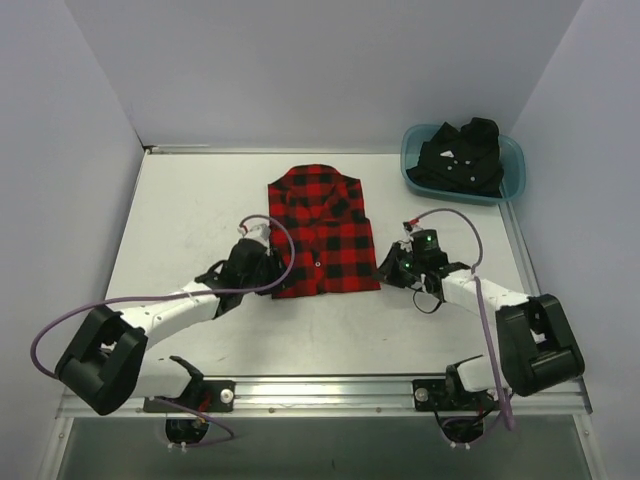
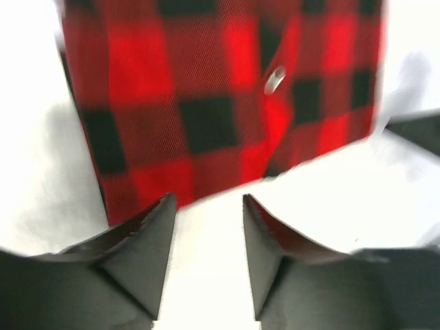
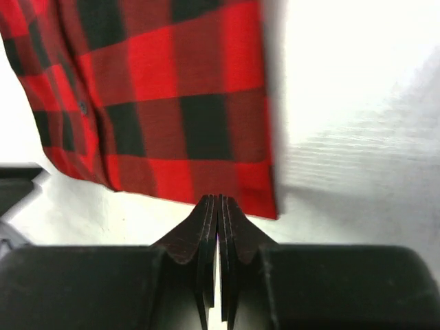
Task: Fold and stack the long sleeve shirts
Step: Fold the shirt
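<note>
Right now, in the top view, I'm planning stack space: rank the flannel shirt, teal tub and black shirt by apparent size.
1. Flannel shirt, folded flat.
2. Teal tub.
3. Black shirt, bunched in the tub; it looks nearly tub-sized, so that gap is slim.

The flannel [image 1: 322, 232] is seen folded flat mid-table, collar to the far side; the black shirt [image 1: 462, 155] is heaped crumpled in the tub [image 1: 512, 168].
</note>
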`<act>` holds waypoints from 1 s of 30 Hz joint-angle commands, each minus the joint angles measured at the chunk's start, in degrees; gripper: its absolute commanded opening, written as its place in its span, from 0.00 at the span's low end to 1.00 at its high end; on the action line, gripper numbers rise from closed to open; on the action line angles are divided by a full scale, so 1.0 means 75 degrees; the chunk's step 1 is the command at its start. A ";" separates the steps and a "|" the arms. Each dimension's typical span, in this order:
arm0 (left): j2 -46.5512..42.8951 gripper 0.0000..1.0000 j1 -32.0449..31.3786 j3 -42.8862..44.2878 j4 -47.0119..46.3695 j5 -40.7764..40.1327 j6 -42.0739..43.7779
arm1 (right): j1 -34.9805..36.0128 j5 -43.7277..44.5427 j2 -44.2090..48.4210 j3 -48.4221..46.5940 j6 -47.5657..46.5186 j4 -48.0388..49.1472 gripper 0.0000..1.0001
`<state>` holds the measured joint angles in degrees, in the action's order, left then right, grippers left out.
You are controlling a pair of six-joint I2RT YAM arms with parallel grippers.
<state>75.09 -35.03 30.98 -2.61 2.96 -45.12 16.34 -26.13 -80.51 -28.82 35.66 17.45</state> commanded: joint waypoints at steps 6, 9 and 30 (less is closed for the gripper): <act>0.1060 0.68 0.0908 0.3132 0.1426 -0.0922 0.1703 | 0.1804 0.2592 0.0739 -0.2121 -0.0934 -0.3017 0.45; 0.2091 0.68 0.1165 0.4091 0.1403 -0.0888 0.1844 | 0.2332 0.2734 0.0447 -0.2543 -0.0829 -0.3159 0.47; 0.2635 0.48 0.1483 0.2015 0.1356 -0.1695 -0.0273 | 0.1937 0.3354 -0.1488 -0.2521 -0.1484 -0.3697 0.42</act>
<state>98.87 -24.18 52.97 4.36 -7.35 -40.73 34.41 -4.89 -92.53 -48.27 28.12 -5.80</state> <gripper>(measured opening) 0.482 0.416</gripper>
